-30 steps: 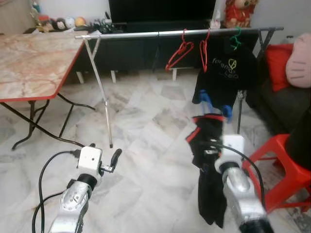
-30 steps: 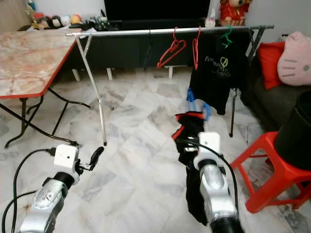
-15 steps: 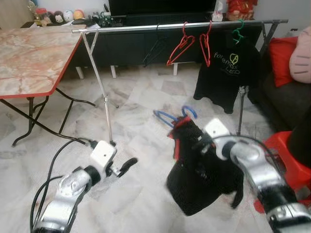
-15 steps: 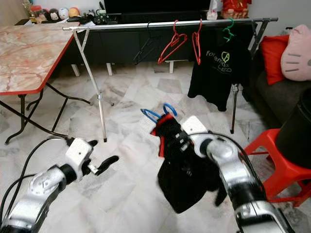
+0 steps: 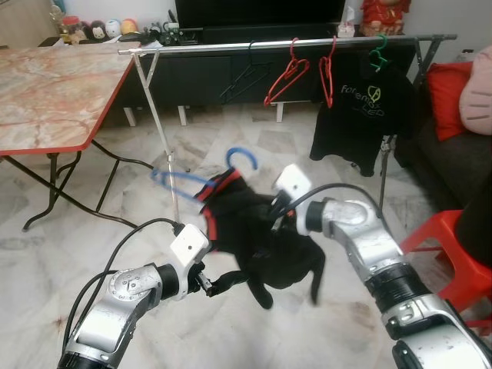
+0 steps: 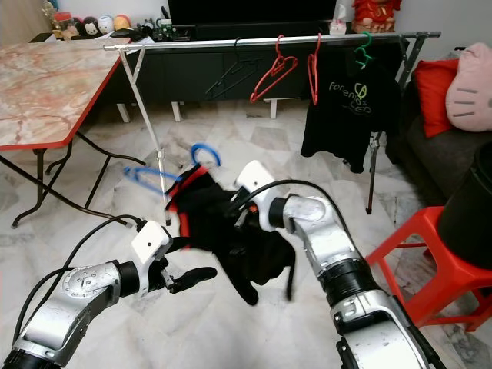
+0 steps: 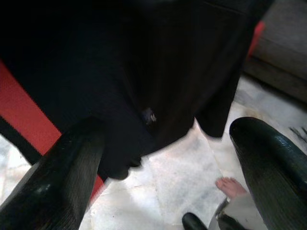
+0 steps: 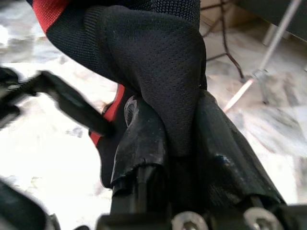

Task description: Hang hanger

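A black garment with red trim [image 5: 246, 231] hangs on a blue hanger [image 5: 175, 179] whose hook [image 5: 243, 157] points up. My right gripper [image 5: 274, 217] is shut on the garment's cloth near the hanger and holds it in mid-air above the floor. In the right wrist view, black mesh cloth [image 8: 158, 81] is pinched between both fingers [image 8: 141, 148]. My left gripper [image 5: 228, 280] is open just under the garment's lower edge. In the left wrist view, its fingers [image 7: 62, 187] stand wide apart with the garment [image 7: 144, 72] close ahead. The metal clothes rail [image 5: 231, 48] spans the back.
On the rail hang a black hanger [image 5: 239, 80], two red hangers [image 5: 286, 77] and a black T-shirt [image 5: 365, 115] on a green hanger. A marble-topped folding table [image 5: 54, 92] stands at the left. At the right are a red stool [image 5: 453, 246] and a sofa with a red cushion [image 5: 442, 96].
My right arm has swung the garment and hanger leftward and up, from low at the right to the middle. My left gripper has moved right, under the garment.
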Robot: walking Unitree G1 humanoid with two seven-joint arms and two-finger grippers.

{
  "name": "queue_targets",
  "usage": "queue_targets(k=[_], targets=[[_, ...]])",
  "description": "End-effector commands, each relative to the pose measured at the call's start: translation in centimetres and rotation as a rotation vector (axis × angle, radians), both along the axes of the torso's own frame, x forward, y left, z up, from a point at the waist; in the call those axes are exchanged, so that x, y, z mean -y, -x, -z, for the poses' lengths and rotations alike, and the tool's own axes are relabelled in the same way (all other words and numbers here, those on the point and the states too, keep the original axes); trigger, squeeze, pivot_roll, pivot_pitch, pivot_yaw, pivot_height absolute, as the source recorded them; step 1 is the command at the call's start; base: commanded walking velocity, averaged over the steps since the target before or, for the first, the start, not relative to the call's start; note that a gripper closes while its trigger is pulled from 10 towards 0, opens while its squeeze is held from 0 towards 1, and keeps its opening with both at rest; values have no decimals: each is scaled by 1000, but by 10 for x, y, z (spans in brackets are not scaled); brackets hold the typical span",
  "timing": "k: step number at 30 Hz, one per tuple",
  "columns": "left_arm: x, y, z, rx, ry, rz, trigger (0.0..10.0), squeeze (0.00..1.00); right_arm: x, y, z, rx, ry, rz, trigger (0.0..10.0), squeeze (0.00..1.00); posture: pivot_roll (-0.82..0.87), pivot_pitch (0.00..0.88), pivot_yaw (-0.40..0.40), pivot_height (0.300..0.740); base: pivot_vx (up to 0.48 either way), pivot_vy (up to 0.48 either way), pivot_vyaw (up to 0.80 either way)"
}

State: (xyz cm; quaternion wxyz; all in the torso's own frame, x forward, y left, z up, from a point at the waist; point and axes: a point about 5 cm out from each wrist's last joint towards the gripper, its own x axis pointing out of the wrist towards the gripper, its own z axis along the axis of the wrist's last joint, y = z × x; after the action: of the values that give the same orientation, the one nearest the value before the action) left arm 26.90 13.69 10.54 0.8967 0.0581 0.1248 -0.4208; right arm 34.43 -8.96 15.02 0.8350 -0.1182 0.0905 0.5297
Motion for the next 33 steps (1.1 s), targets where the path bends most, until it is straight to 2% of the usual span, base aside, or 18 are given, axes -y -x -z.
queue_targets(k=[1, 6, 11, 13, 16, 17, 18, 19, 23, 28, 33], targets=[[-10, -1, 5, -32, 8, -63, 10000, 0, -8, 3, -10, 39, -30, -54, 10000, 0, -37, 30, -4, 740, 0, 0, 0], [-13, 2, 7, -68, 24, -118, 10000, 0, -13, 5, -13, 39, -63, -69, 10000, 0, -37, 25, -6, 740, 0, 0, 0], [-32, 5, 17, -94, -12, -200, 10000, 0, -14, 7, -17, 56, -55, -106, 10000, 0, -38, 26, -5, 740, 0, 0, 0], [-47, 9, 29, -117, -49, -282, 10000, 0, -11, 6, -13, 61, -24, -100, 10000, 0, -33, 25, -8, 740, 0, 0, 0], [-57, 10, 37, -126, -97, -358, 10000, 0, -11, 6, -13, 59, -26, -104, 10000, 0, -33, 25, -8, 740, 0, 0, 0], [-62, 9, 42, -148, -115, -416, 10000, 0, -13, 8, -15, 60, -41, -116, 10000, 0, -34, 25, -5, 740, 0, 0, 0], [-62, 9, 42, -148, -115, -416, 10000, 0, -13, 8, -15, 60, -41, -116, 10000, 0, -34, 25, -5, 740, 0, 0, 0], [-66, 7, 47, -162, -144, -469, 10000, 0, -15, 11, -16, 61, -53, -146, 10000, 0, -35, 25, -5, 740, 0, 0, 0], [-66, 2, 49, -170, -133, -516, 10000, 0, -16, 14, -15, 61, -51, -181, 10000, 0, -36, 21, -5, 740, 0, 0, 0], [-57, -8, 47, -166, -66, -500, 10000, 0, -15, 19, -17, 59, -65, -227, 10000, 0, -44, 17, -2, 740, 0, 0, 0], [-55, -10, 51, -178, -68, -478, 10000, 0, -14, 22, -18, 65, -60, -251, 10000, 0, -52, 16, 0, 740, 0, 0, 0]])
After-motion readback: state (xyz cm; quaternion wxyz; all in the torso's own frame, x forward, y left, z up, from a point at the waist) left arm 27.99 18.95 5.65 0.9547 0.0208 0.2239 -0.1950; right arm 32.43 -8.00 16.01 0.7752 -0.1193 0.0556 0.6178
